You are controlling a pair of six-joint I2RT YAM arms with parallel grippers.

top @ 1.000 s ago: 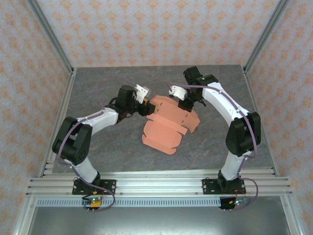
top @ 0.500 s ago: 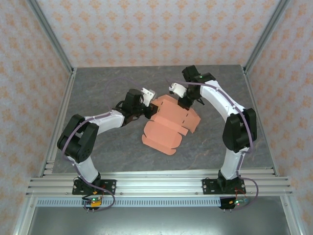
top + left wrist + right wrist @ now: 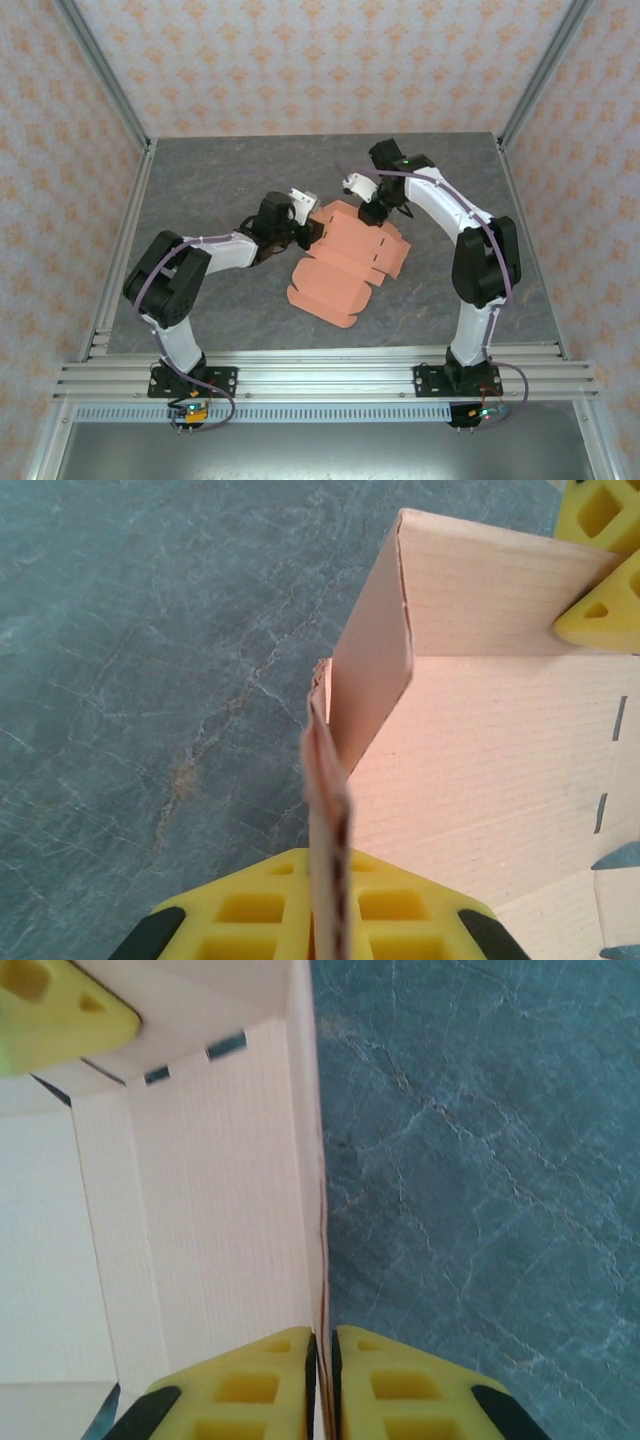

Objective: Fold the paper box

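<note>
Seen from above, the salmon-orange paper box [image 3: 340,262], a die-cut sheet partly raised, lay near the middle of the grey marbled desk [image 3: 200,180] between the two arms. The left pincer [image 3: 308,230] met the sheet's far-left corner and the right pincer [image 3: 373,208] met its far edge. The two tips sat near each other across the far end of the card. The near part of the sheet lay flat on the desk, its rounded tabs towards the arm bases.

From the left wrist, the left pincer [image 3: 328,905] was clenched on a thin panel of the paper box [image 3: 480,750] that stood on edge between its yellow fingers [image 3: 250,910]. Beyond it a second panel rose upright and bent at a corner, with the right pincer [image 3: 592,565] at the card's upper right.

From the right wrist, the right pincer [image 3: 322,1385] was clenched on an upright wall of the paper box [image 3: 220,1210], with a yellow finger on either side of the card's edge. One yellow tip of the left pincer [image 3: 60,1010] showed at the upper left, beside a row of slots in the card.
</note>
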